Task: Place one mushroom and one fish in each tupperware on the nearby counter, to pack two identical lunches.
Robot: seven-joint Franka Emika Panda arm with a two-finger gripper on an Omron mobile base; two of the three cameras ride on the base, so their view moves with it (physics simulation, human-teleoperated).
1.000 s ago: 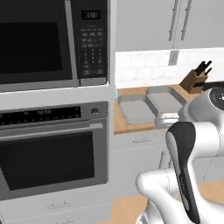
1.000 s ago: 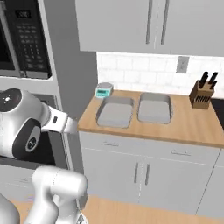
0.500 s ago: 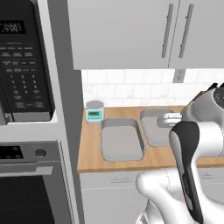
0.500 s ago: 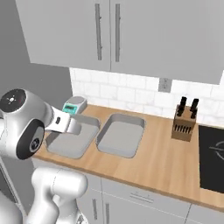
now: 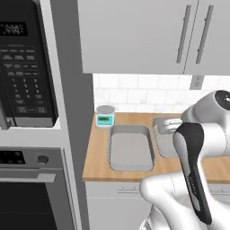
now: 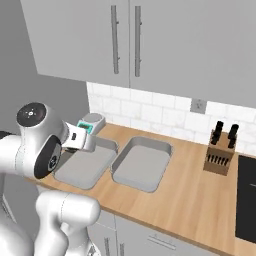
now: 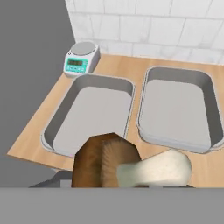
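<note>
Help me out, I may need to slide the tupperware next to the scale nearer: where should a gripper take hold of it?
On the tupperware, probably pinch the raised rim of the near short side, from straight above, one finger inside the wall, one outside. It lies flat on the counter, shallow and likely too broad to span.

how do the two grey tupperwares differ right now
The left tupperware sits next to the small scale near the counter's end; the right tupperware lies farther from the scale. In the hand view, the held mushroom hangs before the left tupperware's near rim, not the right tupperware's. Both are alike in shape and empty.
</note>
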